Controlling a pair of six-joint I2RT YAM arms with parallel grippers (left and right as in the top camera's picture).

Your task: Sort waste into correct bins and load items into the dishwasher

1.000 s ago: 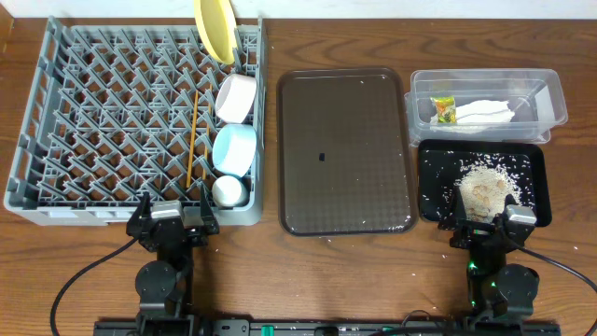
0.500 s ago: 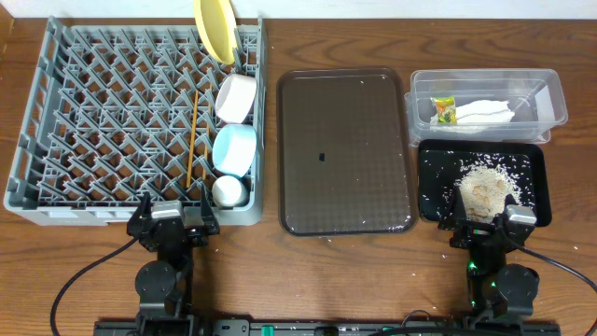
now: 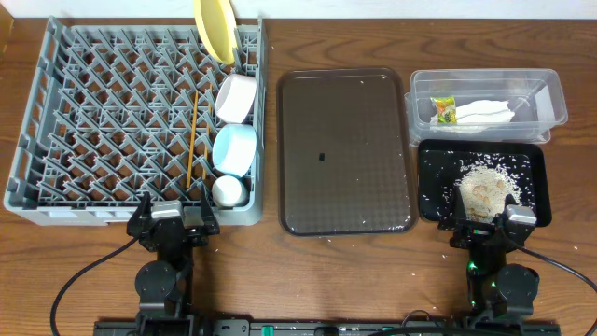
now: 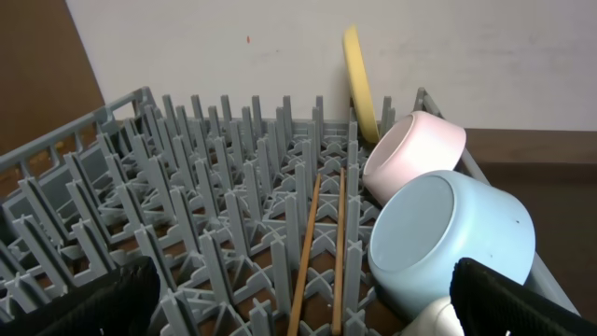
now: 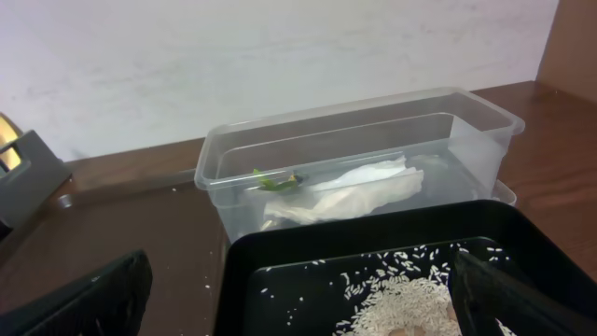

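Note:
The grey dish rack (image 3: 56,121) holds a yellow plate (image 3: 215,28) on edge, a white bowl (image 3: 236,97), a light blue bowl (image 3: 234,149), a small white cup (image 3: 229,191) and wooden chopsticks (image 3: 192,140). The clear tub (image 3: 550,98) holds the green-and-yellow wrapper (image 3: 443,109) and white napkin (image 3: 485,113). Rice scraps (image 3: 483,182) lie in the black tray (image 3: 431,187). My left gripper (image 3: 173,220) is open at the rack's near edge (image 4: 298,308). My right gripper (image 3: 487,224) is open at the black tray's near edge (image 5: 298,308). Both are empty.
A large dark brown serving tray (image 3: 345,149) lies between the rack and the bins, with a small dark speck on it. A few rice grains lie on the wooden table near its front edge. A wall stands behind the table.

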